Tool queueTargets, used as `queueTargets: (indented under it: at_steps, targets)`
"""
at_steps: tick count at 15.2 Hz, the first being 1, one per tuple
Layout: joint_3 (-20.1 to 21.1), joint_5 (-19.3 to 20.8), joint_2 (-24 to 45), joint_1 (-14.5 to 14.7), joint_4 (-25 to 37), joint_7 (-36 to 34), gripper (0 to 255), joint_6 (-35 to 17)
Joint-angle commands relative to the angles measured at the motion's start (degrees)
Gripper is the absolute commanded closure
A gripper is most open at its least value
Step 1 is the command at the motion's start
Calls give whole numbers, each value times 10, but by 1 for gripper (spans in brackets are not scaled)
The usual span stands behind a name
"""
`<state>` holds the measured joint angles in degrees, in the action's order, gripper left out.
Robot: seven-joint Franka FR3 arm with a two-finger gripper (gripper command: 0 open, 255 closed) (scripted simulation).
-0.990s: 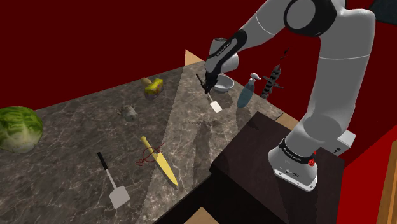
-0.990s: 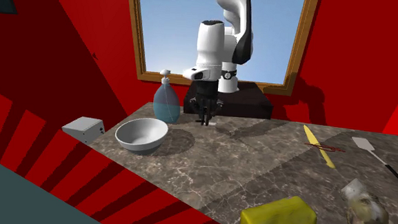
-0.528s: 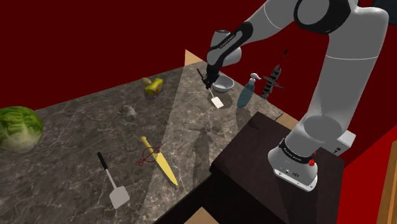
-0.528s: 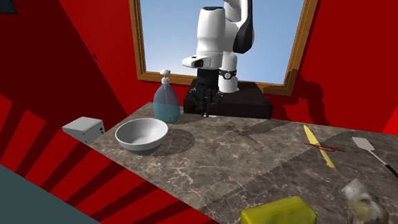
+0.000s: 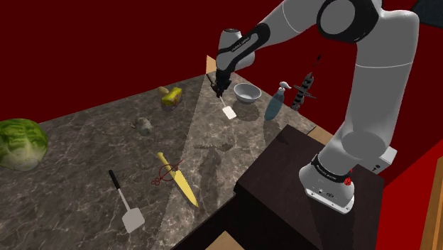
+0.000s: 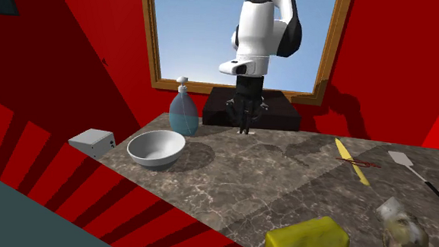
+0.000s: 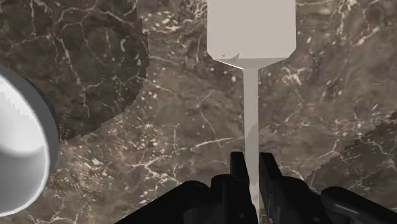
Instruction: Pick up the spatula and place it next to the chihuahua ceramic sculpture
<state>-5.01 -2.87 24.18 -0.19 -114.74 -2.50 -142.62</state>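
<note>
The gripper (image 5: 221, 89) is holding the spatula (image 5: 228, 112) aloft beside the bowl (image 5: 247, 92).
Its fingers (image 7: 238, 172) are clamping the thin handle, and the pale blade is hanging over the marble surface (image 5: 92, 163), just beside the bowl.

A: What is the arm (image 5: 376, 85) looking like?
B: It is showing smooth, rounded white shells, shading to grey on their undersides, with dark joints (image 5: 341, 15) sitting between them.
A: Any markings showing?
B: A black band (image 5: 328, 170) is circling the foot, carrying small white lettering too fine to read, and a red button (image 5: 347, 180) is sticking out just beside it. Another black strip with tiny white lettering is wrapping the forearm (image 5: 248, 44).
A: And the hand?
B: The gripper (image 7: 252, 162) is looking all black: a blocky body narrowing into two slim fingers (image 7: 237, 167). In the second exterior view a bulging white wrist housing (image 6: 254, 33) is sitting above it.
</note>
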Motion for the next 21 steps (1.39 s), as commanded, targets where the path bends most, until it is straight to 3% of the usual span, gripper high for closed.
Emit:
queueTargets:
  at_steps: [1,12,16,19,21]
  targets:
    - [4,2,27,14,41,-22,255,15]
    - [18,13,195,82,333,-118,255,139]
    - [22,15,288,101,499,-146,255,212]
    - [24,17,390,112,684,-164,255,296]
    - [24,16,398,112,682,-164,255,286]
